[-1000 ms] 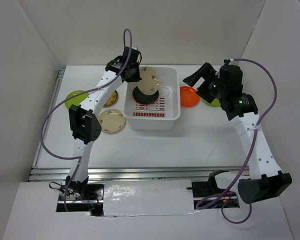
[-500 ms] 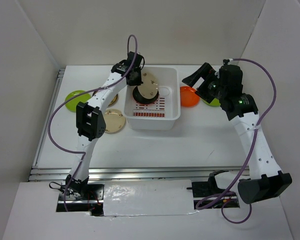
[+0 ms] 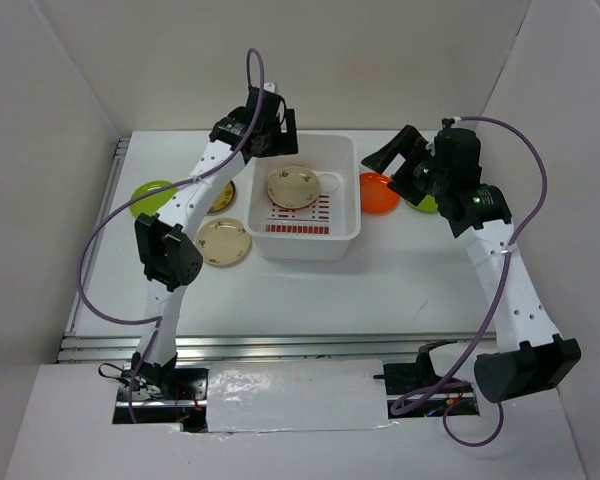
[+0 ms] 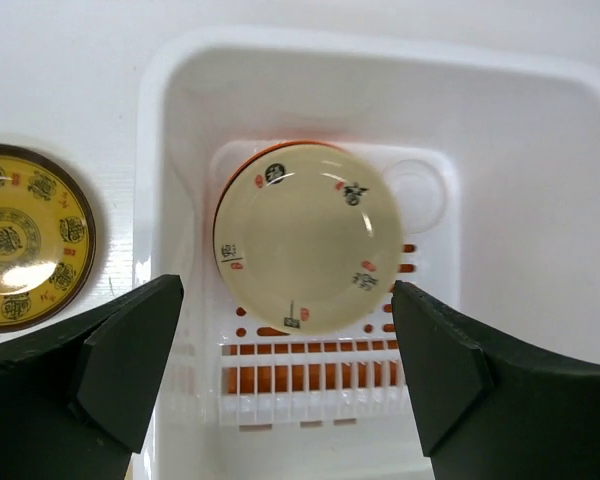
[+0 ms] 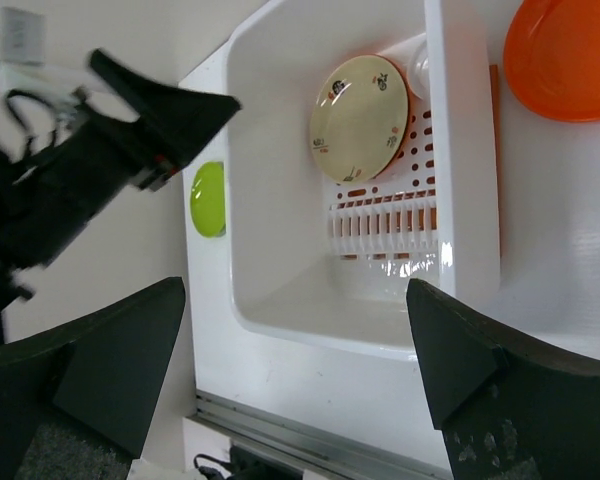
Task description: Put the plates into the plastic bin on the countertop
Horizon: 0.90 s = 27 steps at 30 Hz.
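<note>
**A:** How is the left gripper (image 4: pixel 283 290) shown?

**B:** It is held above the plastic bin (image 3: pixel 305 245) with its jaws spread wide, and nothing is gripped. A cream plate (image 3: pixel 292 186) is seen lying inside the plastic bin, toward its far side.

**A:** And the right gripper (image 5: pixel 295 288)?

**B:** Its jaws are likewise parted and empty. It is held right of the plastic bin, near an orange plate (image 3: pixel 378 192) on the countertop (image 3: pixel 380 280). A brown-and-gold plate (image 4: pixel 25 250) and a second cream plate (image 3: pixel 224 243) are seen left of the plastic bin.

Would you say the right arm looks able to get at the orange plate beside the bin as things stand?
Probably yes: the orange plate lies bare on the countertop right of the plastic bin, nothing on it, and the open right gripper hangs close by.
</note>
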Tool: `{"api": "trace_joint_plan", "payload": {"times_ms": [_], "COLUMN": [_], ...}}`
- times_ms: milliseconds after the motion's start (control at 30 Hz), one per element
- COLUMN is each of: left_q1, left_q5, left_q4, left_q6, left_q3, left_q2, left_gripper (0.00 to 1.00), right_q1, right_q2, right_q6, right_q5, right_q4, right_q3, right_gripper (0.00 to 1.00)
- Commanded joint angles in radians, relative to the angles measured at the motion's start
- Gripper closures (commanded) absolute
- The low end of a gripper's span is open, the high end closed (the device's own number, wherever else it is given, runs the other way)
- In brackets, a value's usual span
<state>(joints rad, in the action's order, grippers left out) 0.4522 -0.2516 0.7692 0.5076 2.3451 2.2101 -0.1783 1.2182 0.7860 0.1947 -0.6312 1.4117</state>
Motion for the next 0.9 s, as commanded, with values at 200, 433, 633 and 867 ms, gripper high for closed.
{"api": "trace_joint_plan", "payload": {"times_ms": [200, 433, 633, 867], "left_q1": [-0.021, -0.234, -0.386, -0.504], "left_q5": [-0.155, -0.055, 0.054, 0.106], "left_q4": [0.114, 0.144, 0.124, 0.159], "left_q6": [0.129, 0.169, 0.140, 0.098], "left_q3": [-0.004, -0.431, -0.674, -0.759], "left_q2": [-0.311, -0.660, -0.825, -0.934], "left_gripper": [0.01, 0.01, 0.01, 0.01], "right_q1": [0.158, 0.264, 0.266, 0.246], "right_q2": [0.056, 0.295, 0.546, 0.776], "right_q6": [0.044, 0.093, 0.166, 0.197], "right_q5": [-0.052, -0.015, -0.061, -0.091], "right_q4": [0.299, 0.539, 0.547, 0.375], "right_q3": [-0.313, -0.402, -0.300, -0.054], "right_gripper": [0.00, 0.00, 0.05, 0.12]}}
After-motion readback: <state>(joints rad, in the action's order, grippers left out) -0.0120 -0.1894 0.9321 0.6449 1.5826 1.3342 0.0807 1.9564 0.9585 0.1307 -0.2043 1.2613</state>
